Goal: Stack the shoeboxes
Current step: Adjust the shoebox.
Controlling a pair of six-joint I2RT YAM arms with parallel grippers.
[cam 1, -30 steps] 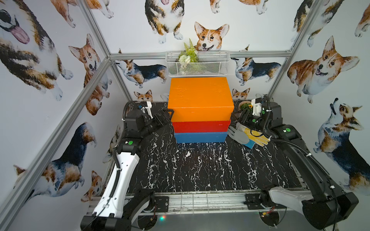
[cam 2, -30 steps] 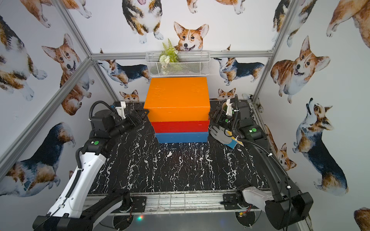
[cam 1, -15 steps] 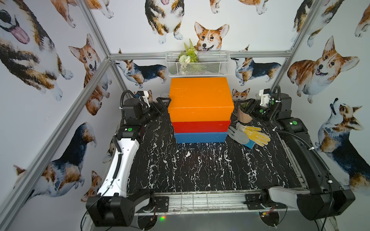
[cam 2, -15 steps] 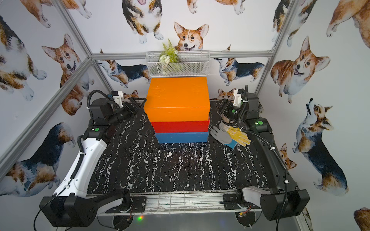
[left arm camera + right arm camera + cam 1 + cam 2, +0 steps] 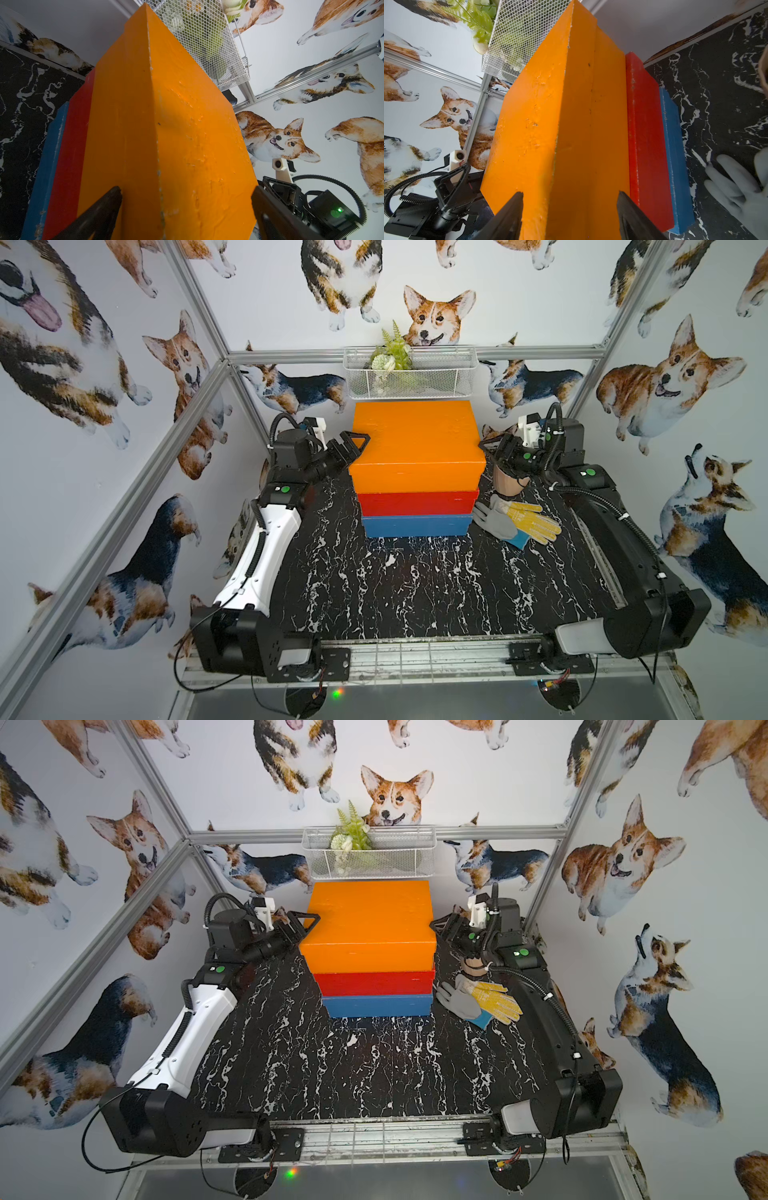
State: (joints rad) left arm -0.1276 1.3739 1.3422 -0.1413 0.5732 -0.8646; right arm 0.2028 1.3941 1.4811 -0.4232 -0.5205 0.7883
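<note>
Three shoeboxes stand stacked at the back middle of the table: blue shoebox [image 5: 415, 526] at the bottom, red shoebox [image 5: 415, 504] on it, orange shoebox [image 5: 415, 443] [image 5: 370, 919] on top. My left gripper [image 5: 355, 443] [image 5: 187, 193] is open at the orange box's left upper edge, one finger beside the side face and one over the lid. At the box's right upper edge my right gripper [image 5: 486, 445] [image 5: 570, 194] is open in the same way. Neither pair of jaws presses on the box.
A beige flower pot [image 5: 507, 483] stands right of the stack, under my right wrist. Grey and yellow gloves [image 5: 519, 518] lie in front of it. A white wire basket [image 5: 409, 373] with a plant hangs on the back wall just above the orange lid.
Both arms have swung back and up to the orange box's side edges. The right gripper left the spot over the gloves. The stack has not moved.
</note>
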